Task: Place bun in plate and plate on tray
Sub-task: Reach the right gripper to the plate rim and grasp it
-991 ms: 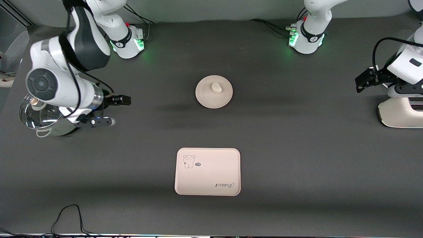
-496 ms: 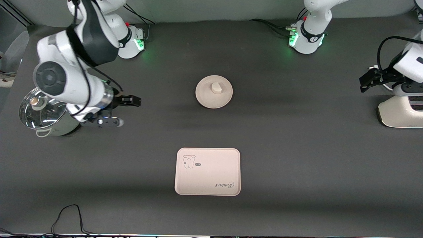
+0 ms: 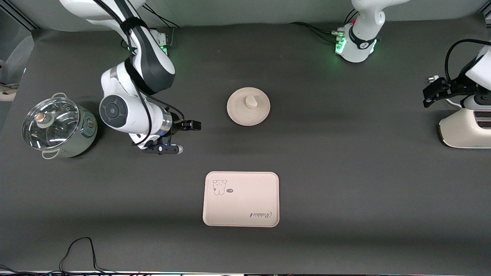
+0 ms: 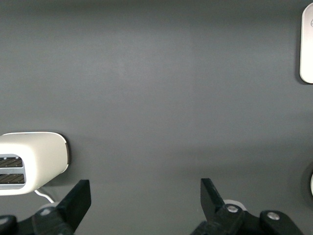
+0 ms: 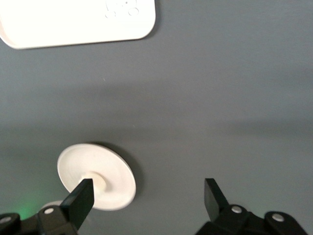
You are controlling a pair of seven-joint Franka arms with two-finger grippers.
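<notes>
The off-white bun [image 3: 251, 101] lies in the round cream plate [image 3: 239, 113] at the table's middle. The cream-pink tray [image 3: 241, 199] with the animal drawing lies nearer to the front camera than the plate and holds nothing. My right gripper [image 3: 191, 125] is open and empty, high over the bare table beside the plate, toward the right arm's end. In the right wrist view the gripper [image 5: 146, 205] shows the plate [image 5: 115, 171] and bun [image 5: 99, 182] by one fingertip, and the tray [image 5: 78, 22] farther off. My left gripper [image 3: 431, 94] [image 4: 145, 200] is open and empty beside the toaster.
A pale green pot with a glass lid [image 3: 57, 126] stands at the right arm's end of the table. A white toaster [image 3: 464, 130] [image 4: 32, 161] stands at the left arm's end. Cables lie along the table's front edge [image 3: 80, 249].
My right arm has swung from over the pot toward the plate, and its gripper now sits much closer to it. The left gripper has drifted slightly toward the table's end.
</notes>
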